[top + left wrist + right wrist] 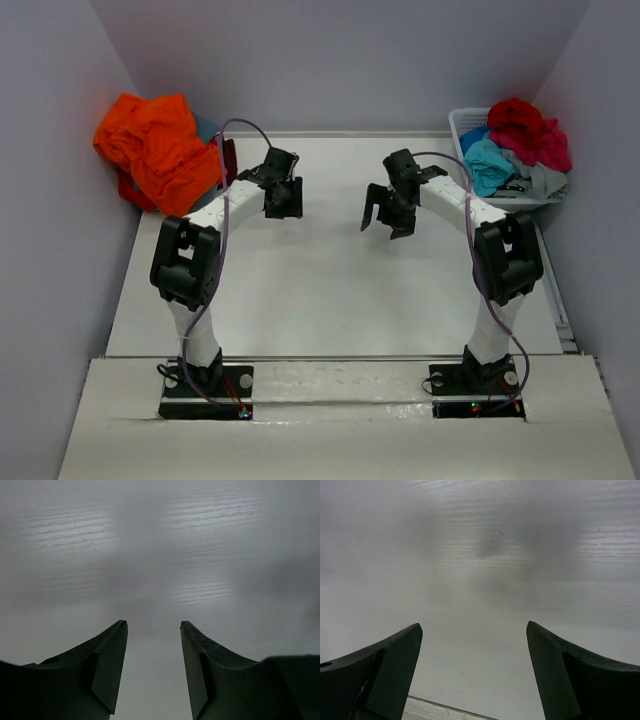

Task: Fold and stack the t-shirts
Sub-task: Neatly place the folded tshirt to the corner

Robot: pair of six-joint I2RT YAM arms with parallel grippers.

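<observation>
In the top external view, a heap of orange t-shirts (155,150) lies crumpled at the upper left of the frame, by the far left corner of the table (330,300) and against the side wall. At the upper right, a white slatted basket (460,124) sits at the table's far right corner, holding a jumble of red, turquoise and grey t-shirts (515,145) that rises above its rim. Both arms reach up the frame toward the middle of the table. The left gripper (283,210) hangs just right of the orange heap without touching it, and the right gripper (385,225) hangs left of the basket, well apart from it, with its fingers visibly spread. In the left wrist view, the left gripper (152,625) shows two dark fingers rising from the bottom edge with a moderate gap between them, nothing in the gap, and only pale wood-grain tabletop beyond; no shirt shows here. In the right wrist view, the right gripper (473,625) has its fingers standing wide apart at the lower corners, holding nothing, over the same bare pale surface, with a faint shadow near the top centre.
</observation>
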